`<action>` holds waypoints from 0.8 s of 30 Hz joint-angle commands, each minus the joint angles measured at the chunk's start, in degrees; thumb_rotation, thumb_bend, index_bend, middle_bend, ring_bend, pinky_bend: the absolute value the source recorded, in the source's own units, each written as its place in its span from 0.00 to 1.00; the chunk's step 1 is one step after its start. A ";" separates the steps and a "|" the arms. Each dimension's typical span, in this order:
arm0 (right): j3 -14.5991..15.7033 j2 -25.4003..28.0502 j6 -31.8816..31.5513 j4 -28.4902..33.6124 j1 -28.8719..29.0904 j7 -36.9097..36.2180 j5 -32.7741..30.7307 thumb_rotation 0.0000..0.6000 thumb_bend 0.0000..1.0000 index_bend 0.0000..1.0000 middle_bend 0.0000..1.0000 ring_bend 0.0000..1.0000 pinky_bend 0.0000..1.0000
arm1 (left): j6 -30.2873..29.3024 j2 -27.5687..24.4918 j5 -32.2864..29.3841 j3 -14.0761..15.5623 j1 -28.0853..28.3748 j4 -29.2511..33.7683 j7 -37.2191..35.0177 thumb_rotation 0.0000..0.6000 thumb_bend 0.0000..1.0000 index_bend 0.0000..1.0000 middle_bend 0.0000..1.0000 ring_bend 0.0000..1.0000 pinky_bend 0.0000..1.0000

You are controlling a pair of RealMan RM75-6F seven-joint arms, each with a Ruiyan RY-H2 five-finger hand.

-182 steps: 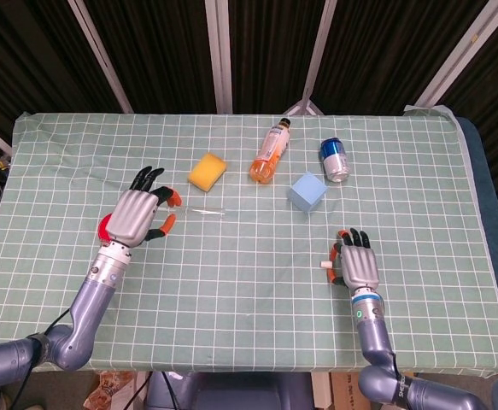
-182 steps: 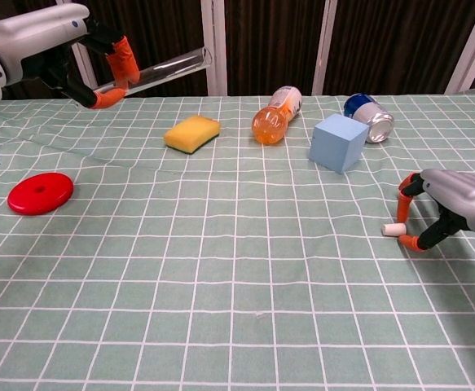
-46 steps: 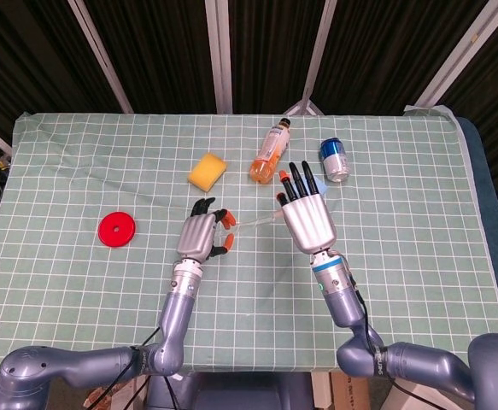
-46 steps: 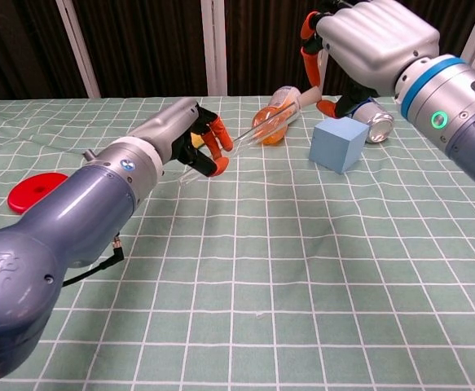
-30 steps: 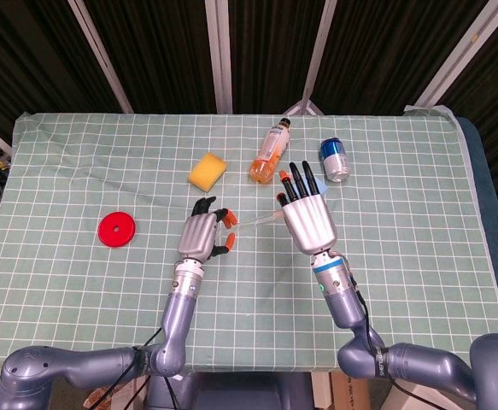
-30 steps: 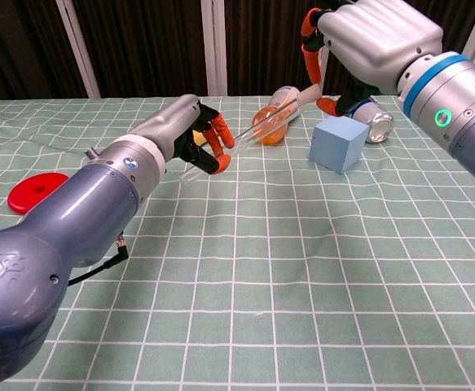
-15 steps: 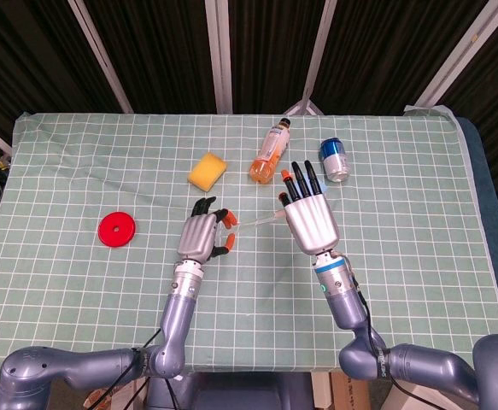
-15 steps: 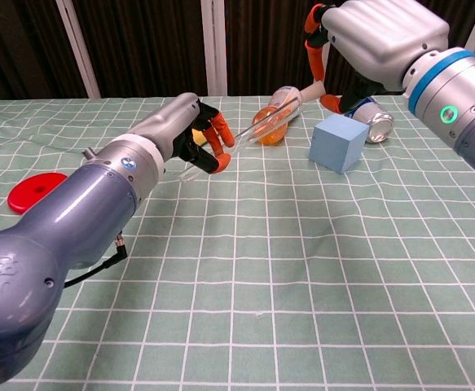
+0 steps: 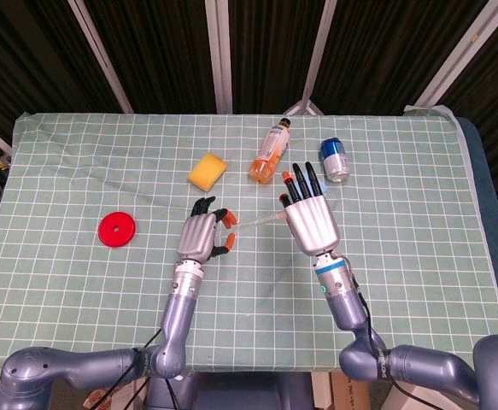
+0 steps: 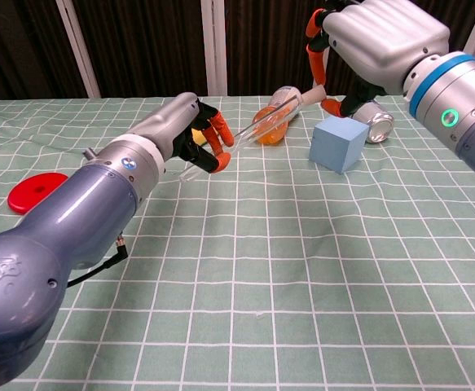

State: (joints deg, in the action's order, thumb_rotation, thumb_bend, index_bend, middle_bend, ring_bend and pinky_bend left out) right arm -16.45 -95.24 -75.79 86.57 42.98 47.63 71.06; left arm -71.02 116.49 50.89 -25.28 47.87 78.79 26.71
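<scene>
left robot hand grasps a glass tube [image 10: 245,130] and right hand a small white plug above bottle [image 9: 270,154] and cube [image 10: 339,145].

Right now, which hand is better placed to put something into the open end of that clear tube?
Probably the right hand: its fingertips sit at the raised end of the clear tube, while the left hand grips the lower end.

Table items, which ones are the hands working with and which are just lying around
In use:
clear tube, held by the left hand
right hand at its far end

Lying about:
yellow sponge
orange bottle
can
blue cube
red disc
</scene>
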 commanded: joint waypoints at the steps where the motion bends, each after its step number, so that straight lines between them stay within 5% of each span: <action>1: 0.01 -0.08 0.04 0.02 0.04 0.01 -0.05 1.00 0.42 0.61 0.20 0.00 0.00 | 0.10 0.07 -0.03 -0.07 0.08 -0.08 0.02 1.00 0.67 0.48 0.49 0.09 0.00; 24: 0.38 -0.05 0.17 0.22 0.01 -0.77 0.44 1.00 0.42 0.61 0.20 0.00 0.00 | 0.89 0.94 -0.34 -1.18 1.54 -0.57 0.42 1.00 0.67 0.48 0.49 0.09 0.00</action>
State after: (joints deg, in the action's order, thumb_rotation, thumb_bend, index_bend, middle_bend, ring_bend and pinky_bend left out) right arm -16.11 -95.33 -75.65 86.76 43.01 46.89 71.47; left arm -70.13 117.41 50.52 -26.44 49.38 78.22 27.12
